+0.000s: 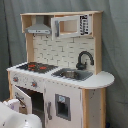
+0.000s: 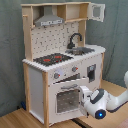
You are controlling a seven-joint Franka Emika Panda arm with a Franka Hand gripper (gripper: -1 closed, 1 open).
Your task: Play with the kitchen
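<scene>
The tall white and light-wood toy kitchen fills the centre of both exterior views. In the second exterior view, the white robot arm's gripper is seen at the windowed oven door, lower right of centre; whether it is clenched cannot be told.

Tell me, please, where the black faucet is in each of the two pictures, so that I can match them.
First exterior view: the black faucet stands right of centre, behind the sink, at the kitchen's right end.
Second exterior view: the faucet is just right of centre in the upper half, against the pegboard back.
Shared landmark: the red-ringed hob, left of the sink in both exterior views.
</scene>
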